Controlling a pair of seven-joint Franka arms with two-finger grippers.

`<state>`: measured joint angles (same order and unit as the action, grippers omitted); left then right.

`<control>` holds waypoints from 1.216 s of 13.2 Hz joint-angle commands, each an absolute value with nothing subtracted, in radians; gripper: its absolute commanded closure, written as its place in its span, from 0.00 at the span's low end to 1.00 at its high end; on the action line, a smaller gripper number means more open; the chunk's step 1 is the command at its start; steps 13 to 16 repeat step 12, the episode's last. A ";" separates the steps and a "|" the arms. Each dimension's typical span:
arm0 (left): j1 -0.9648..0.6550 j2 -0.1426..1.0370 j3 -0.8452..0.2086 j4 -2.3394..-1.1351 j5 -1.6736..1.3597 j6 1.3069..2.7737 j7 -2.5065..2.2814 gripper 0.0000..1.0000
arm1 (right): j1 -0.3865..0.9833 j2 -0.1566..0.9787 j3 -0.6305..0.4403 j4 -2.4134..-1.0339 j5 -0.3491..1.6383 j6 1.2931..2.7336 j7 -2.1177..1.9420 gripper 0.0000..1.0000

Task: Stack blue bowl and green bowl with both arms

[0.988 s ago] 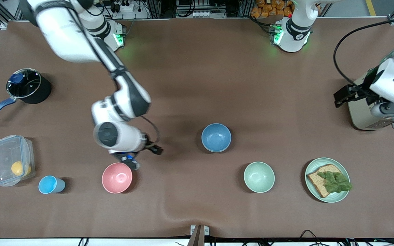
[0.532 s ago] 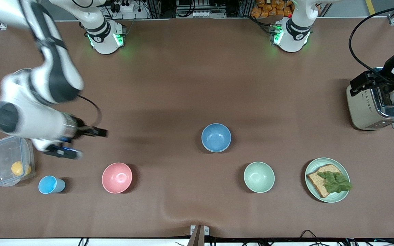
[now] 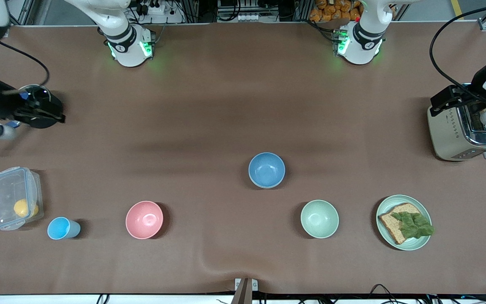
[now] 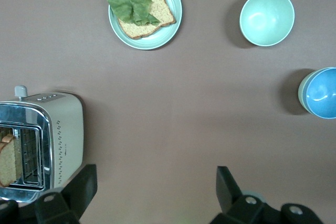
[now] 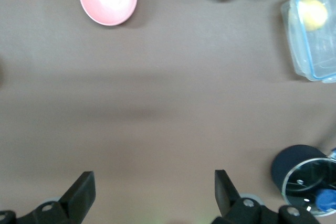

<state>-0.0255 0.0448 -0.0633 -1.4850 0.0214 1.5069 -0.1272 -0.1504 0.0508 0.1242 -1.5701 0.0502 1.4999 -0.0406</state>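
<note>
Bowls unstacked: blue bowl (image 3: 266, 169) sits apart at approx. 10 o'clock of green bowl (image 3: 319, 218); left claw (image 4: 152, 190) over toaster (image 3: 466, 131), right claw (image 5: 152, 190) over pot (image 3: 40, 105), both splayed open w/ nothing held.

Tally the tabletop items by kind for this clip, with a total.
Bowls: 3 – blue bowl, green bowl, pink bowl
Cups: 1 – blue cup
Plates: 1 – sandwich plate
Containers: 1 – plastic box
Pots: 1 – lidded pot
Toasters: 1 – toaster
Total: 8
</note>
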 commanded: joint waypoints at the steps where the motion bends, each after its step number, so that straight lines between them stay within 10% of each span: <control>1: -0.026 0.025 -0.069 -1.497 -0.003 1.491 -0.103 0.00 | -0.033 0.031 -0.048 -1.592 0.044 1.477 -0.109 0.00; 16: -0.032 0.034 -0.089 -1.486 0.000 1.491 -0.109 0.00 | 0.011 -0.020 -0.057 -1.525 0.035 1.416 0.034 0.00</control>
